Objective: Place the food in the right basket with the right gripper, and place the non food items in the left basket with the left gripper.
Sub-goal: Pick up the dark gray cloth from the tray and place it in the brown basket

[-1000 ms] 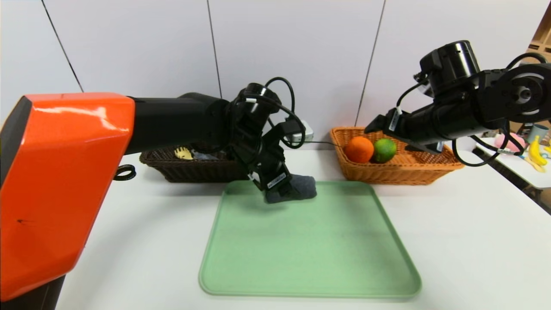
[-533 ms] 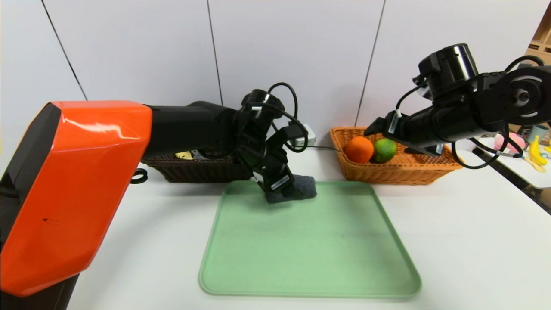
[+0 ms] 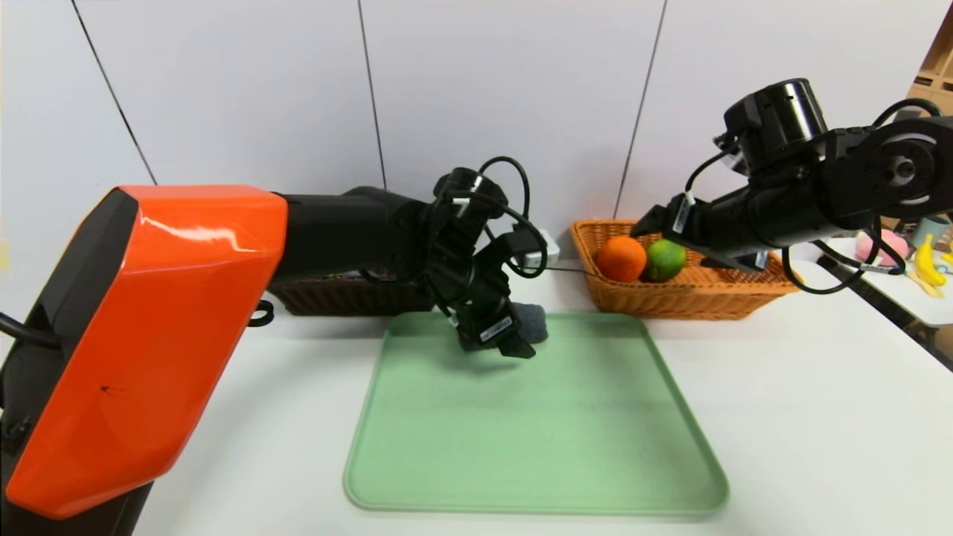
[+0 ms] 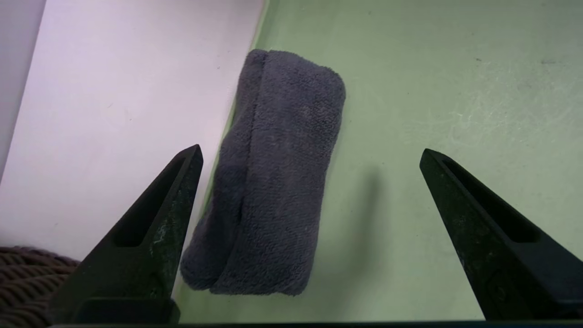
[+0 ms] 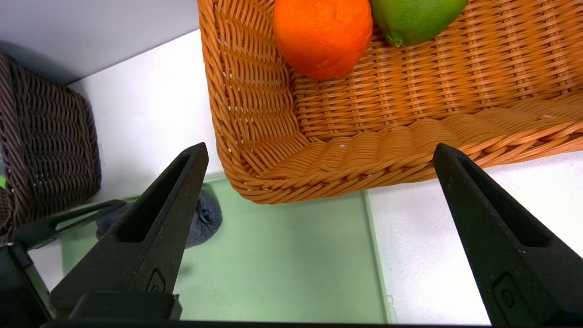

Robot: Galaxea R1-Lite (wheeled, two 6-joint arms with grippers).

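Note:
A rolled dark grey towel (image 3: 533, 320) (image 4: 278, 173), a non food item, lies at the far edge of the pale green tray (image 3: 536, 447). My left gripper (image 3: 500, 341) (image 4: 309, 155) hangs open just over it, the roll lying between the fingers, closer to one finger. The food, an orange (image 3: 621, 258) (image 5: 323, 32) and a green citrus (image 3: 665, 259) (image 5: 414, 18), sits in the right basket (image 3: 685, 305), orange-tan wicker. My right gripper (image 3: 654, 222) (image 5: 319, 152) hovers open and empty above that basket's near left corner. The left basket (image 3: 342, 298), dark brown, is mostly hidden behind my left arm.
A white plug block (image 3: 537, 249) with a thin cable lies by the wall between the baskets. A side table at far right holds bananas (image 3: 928, 262) and small items. White tabletop surrounds the tray.
My left arm has swung rightward and its gripper has come down from beside the towel to straddle it. The right arm has barely shifted.

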